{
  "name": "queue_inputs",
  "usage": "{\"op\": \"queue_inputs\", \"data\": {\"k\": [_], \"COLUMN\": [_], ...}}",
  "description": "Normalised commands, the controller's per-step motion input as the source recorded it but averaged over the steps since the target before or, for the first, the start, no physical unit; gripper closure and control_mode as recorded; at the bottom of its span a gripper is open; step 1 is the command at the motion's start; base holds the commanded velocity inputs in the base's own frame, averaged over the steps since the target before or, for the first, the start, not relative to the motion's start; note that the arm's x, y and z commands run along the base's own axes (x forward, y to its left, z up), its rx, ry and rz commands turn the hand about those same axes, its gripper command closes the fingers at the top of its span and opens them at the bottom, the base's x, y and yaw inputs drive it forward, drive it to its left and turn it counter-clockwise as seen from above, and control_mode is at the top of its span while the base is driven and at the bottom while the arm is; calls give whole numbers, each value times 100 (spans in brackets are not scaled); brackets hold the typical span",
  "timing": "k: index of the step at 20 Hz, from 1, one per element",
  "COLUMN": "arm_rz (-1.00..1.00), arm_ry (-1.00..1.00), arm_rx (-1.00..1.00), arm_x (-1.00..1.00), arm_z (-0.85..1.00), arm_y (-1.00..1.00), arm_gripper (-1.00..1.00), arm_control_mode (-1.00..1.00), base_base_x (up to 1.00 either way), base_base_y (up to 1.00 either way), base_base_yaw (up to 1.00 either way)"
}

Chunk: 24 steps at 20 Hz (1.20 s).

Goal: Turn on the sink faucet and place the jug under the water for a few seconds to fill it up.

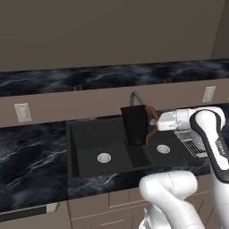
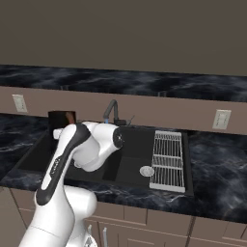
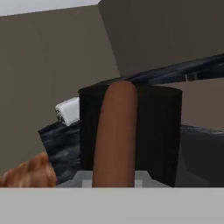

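The jug (image 1: pixel 134 126), black with a brown-orange handle (image 1: pixel 151 121), hangs upright over the black double sink (image 1: pixel 85 143), right in front of the faucet (image 1: pixel 137 97). My gripper (image 1: pixel 154 121) comes in from the right and is shut on the handle. The hand view looks straight at the handle (image 3: pixel 114 135) and the jug's body (image 3: pixel 159 131). In the right base view my arm hides most of the jug (image 2: pixel 61 117). There the faucet (image 2: pixel 112 110) has a short light-blue bit of water (image 2: pixel 105 120) under its spout.
A wire dish rack (image 2: pixel 168 159) lies over the sink's right side. Round silver drains (image 1: pixel 103 157) (image 1: pixel 163 149) sit in both bowls. Wall outlets (image 1: pixel 23 112) (image 2: pixel 221 119) flank the sink. A brown crusty object (image 3: pixel 30 174) shows low left in the hand view.
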Motion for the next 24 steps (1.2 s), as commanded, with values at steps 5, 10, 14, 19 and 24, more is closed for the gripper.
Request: {"op": "queue_inputs", "data": {"k": [5,10,14,19,24], "arm_rz": [1,0,0,0,0], "arm_ry": [18,1,0,-1,0], "arm_rx": [-4,-2,0,2,0], "arm_x": [8,1,-1,-11,-1], "arm_z": [-53,-28,-20,-7,-11], "arm_y": [-6,0,-39,-67,-49], "arm_gripper": [100,100,100,100,100], "arm_control_mode": [-100,-100,-100,-100,-100], "base_base_x": [0,0,0,0,0], "base_base_y": [0,0,0,0,0], "base_base_yaw": [0,0,0,0,0]}}
